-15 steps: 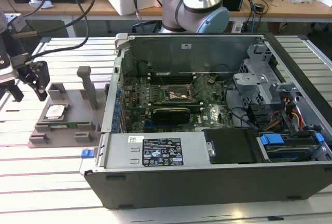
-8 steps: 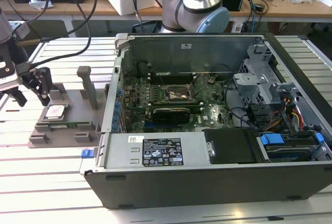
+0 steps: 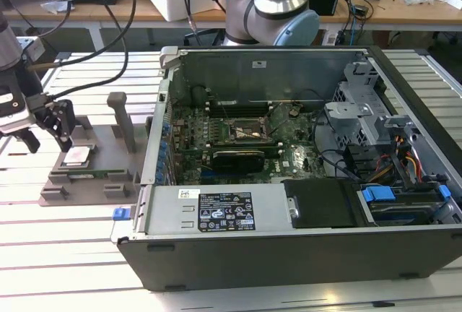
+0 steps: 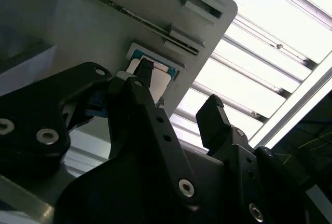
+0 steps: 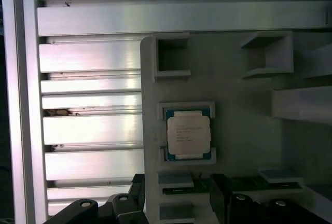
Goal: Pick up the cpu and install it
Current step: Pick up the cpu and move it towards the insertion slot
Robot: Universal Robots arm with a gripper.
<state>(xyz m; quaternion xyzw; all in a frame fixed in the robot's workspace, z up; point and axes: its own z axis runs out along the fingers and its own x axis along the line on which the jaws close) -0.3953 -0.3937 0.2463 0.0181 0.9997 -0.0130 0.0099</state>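
- The gripper (image 3: pixel 47 139) hangs at the exterior view's left, fingers spread, nothing between them.
- The cpu (image 3: pixel 76 156) lies flat in the grey holder block (image 3: pixel 108 175), near the fingertips, not gripped.
- The open computer case (image 3: pixel 289 250) stands at the exterior view's right.

Harsh glare whitens the table slats (image 4: pixel 233 79) in the second wrist view; the claw (image 4: pixel 179 88) reads dark

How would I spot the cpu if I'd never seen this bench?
Find the big open computer case; on the exterior view's left of it lies a grey plastic holder block with upright posts. The cpu sits in a recess of that block, close to the black claw. It is the only small flat square with a shiny silver top and thin green rim.
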